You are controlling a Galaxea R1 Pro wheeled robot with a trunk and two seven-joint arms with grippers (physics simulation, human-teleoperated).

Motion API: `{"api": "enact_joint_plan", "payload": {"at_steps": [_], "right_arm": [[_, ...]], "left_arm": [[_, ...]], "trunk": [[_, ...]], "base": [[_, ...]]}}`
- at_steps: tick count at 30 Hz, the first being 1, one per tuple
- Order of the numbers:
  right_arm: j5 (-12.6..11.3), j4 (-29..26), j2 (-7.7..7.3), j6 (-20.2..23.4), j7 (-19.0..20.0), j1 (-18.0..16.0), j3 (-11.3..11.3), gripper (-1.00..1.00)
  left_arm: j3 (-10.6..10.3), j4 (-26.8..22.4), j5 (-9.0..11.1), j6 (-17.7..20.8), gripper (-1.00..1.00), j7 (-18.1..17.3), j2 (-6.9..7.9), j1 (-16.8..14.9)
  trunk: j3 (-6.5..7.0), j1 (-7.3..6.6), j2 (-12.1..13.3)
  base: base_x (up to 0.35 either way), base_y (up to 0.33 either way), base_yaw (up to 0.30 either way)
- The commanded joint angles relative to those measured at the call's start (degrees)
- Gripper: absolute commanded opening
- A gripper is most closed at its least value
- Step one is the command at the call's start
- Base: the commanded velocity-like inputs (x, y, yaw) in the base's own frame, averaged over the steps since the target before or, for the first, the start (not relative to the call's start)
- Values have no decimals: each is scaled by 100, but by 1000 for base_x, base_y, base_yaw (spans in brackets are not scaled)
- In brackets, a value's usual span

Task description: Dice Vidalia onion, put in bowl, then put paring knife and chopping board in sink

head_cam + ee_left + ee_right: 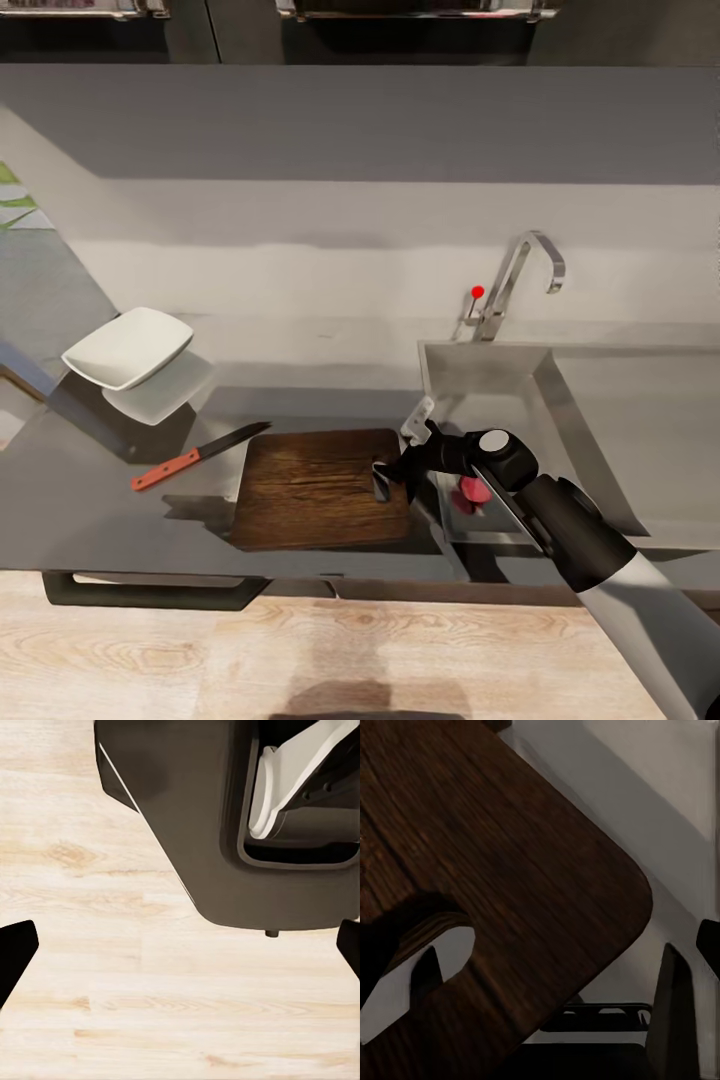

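Landmark: the board (320,487), a brown wooden slab, is laid flat on the grey countertop (90,480), close to its front edge.
Bowl (128,346): a white squarish bowl is seen up and to the left of the board, well apart from it, with its reflection on the worktop beneath.
Knife (198,456): it is laid on the countertop just left of the board, red handle away from it, dark blade tip pointed at the board's far left corner; whether tip and board touch cannot be told.
Board slot: in the right wrist view the oblong handle slot (424,964) is shown cut through the board (510,870) near its rounded corner.
Right gripper (392,474): it is held at the board's right end, over the slot. One dark finger (426,971) is seen through the slot, the other (671,1005) beyond the board's edge, so the jaws are spread apart across that end; a firm grip is not shown.
Sink (520,400): the steel basin is set just right of the board, with the chrome tap (520,280) and its red dot behind.
Onion (474,490): a reddish shape is seen in the sink's near left corner, partly hidden by the right arm.
Left gripper (180,956): its dark fingertips (15,952) are held wide apart over pale wooden floor (112,982), beside the robot's dark base (210,832).
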Motion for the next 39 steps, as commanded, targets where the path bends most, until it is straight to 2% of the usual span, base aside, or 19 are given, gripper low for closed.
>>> {"api": "enact_joint_plan", "payload": {"at_steps": [1, 31, 39], "right_arm": [[3, -7, -4, 29, 10, -6, 6, 100], [3, -7, -12, 28, 11, -6, 3, 100], [3, -7, -13, 22, 11, -6, 1, 100]], "left_arm": [[-1, -9, 3, -6, 100, -2, -1, 3], [-1, -9, 3, -9, 100, -2, -1, 3], [-1, -9, 3, -11, 100, -2, -1, 3]], "trunk": [[1, 4, -9], [277, 4, -9], [351, 4, -9]], "base": [[0, 0, 0], [0, 0, 0], [-227, 0, 0]]}}
